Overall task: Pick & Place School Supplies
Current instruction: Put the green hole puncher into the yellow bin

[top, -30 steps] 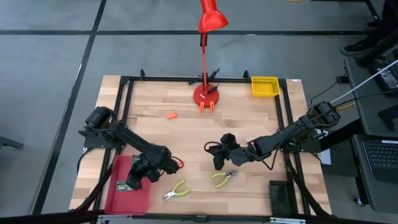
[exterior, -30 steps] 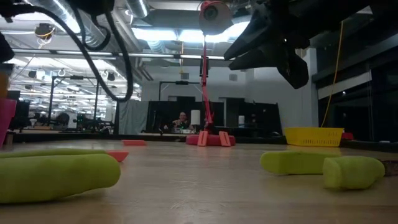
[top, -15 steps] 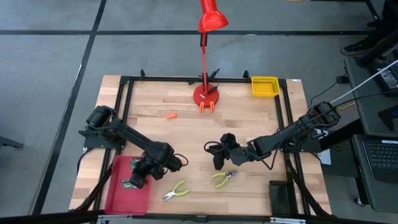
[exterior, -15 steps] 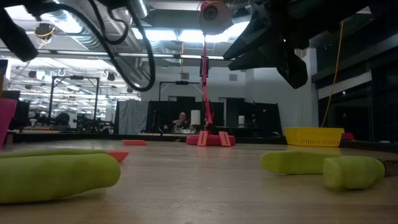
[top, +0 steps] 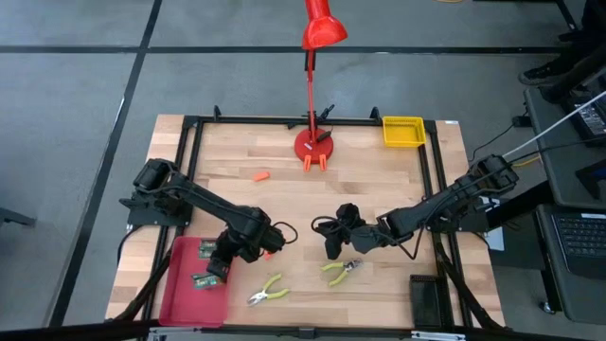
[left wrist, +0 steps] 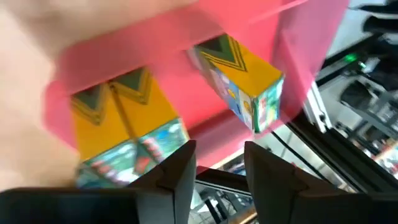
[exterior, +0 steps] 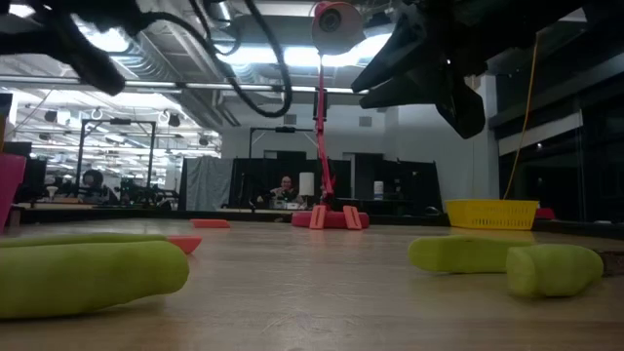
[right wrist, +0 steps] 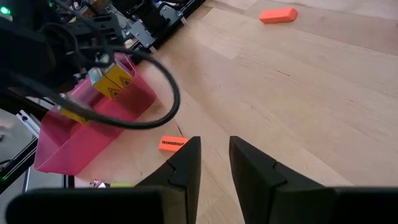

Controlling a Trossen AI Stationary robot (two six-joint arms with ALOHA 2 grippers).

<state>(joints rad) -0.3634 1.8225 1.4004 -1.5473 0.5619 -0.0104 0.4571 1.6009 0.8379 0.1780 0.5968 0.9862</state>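
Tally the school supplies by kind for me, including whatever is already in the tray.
Crayon boxes, all in the red tray: 3
Plier-like tools with yellow-green handles: 2
Small orange pieces loose on the table: 2
Total: 7

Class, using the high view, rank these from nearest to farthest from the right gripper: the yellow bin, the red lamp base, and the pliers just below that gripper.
Measured from the right gripper:
1. Pliers, just below it, toward the front edge.
2. Red lamp base, at the table's back centre.
3. Yellow bin, in the back right corner.
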